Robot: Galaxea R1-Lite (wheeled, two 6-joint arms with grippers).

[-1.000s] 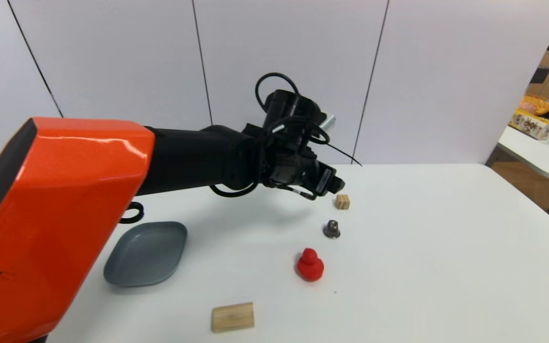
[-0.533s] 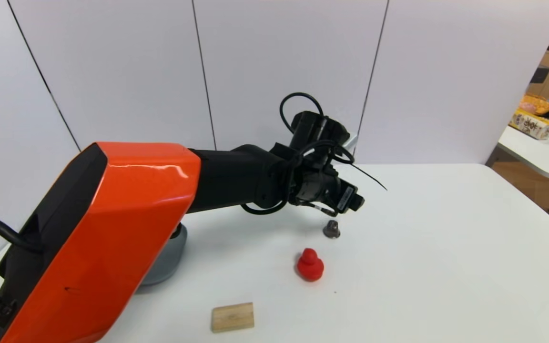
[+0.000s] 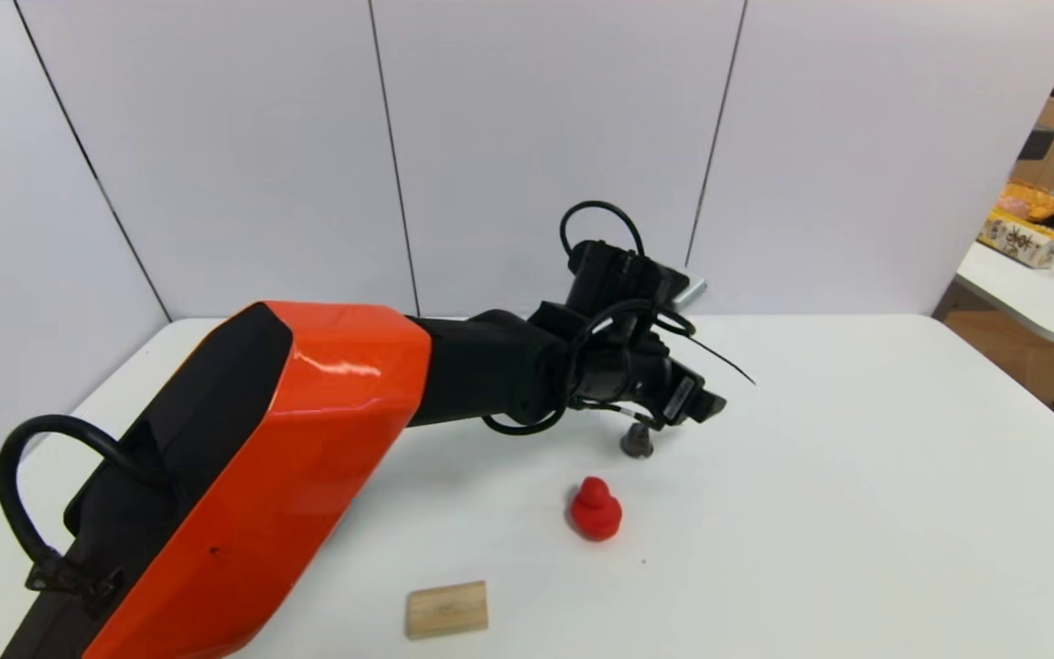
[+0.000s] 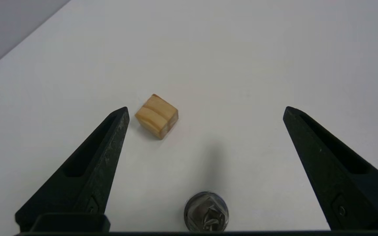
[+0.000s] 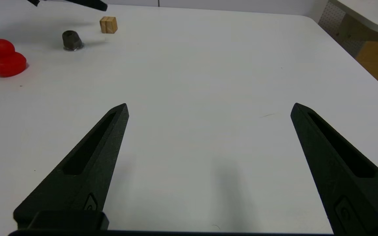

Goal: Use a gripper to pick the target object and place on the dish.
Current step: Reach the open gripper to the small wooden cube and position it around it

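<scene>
- Pincers: two, the left pincer (image 4: 205, 111) and the right pincer (image 5: 208, 108), each with two black prongs set wide apart.
- Small wooden cube (image 4: 157, 116): one, ahead of the left pincer, nearer one prong.
- Larger wooden block (image 3: 446, 609): one.
- Dark metal piece (image 4: 206, 211): one, between the left pincer's prongs near their base.
- Red duck (image 3: 596, 509): one.
- White table (image 3: 856, 476): one.

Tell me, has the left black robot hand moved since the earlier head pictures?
Yes. The left black robot hand has moved rightward and down in the head view. It was up-left of the small dark metal piece; now it is just above it, hiding the small light-wood cube.
</scene>
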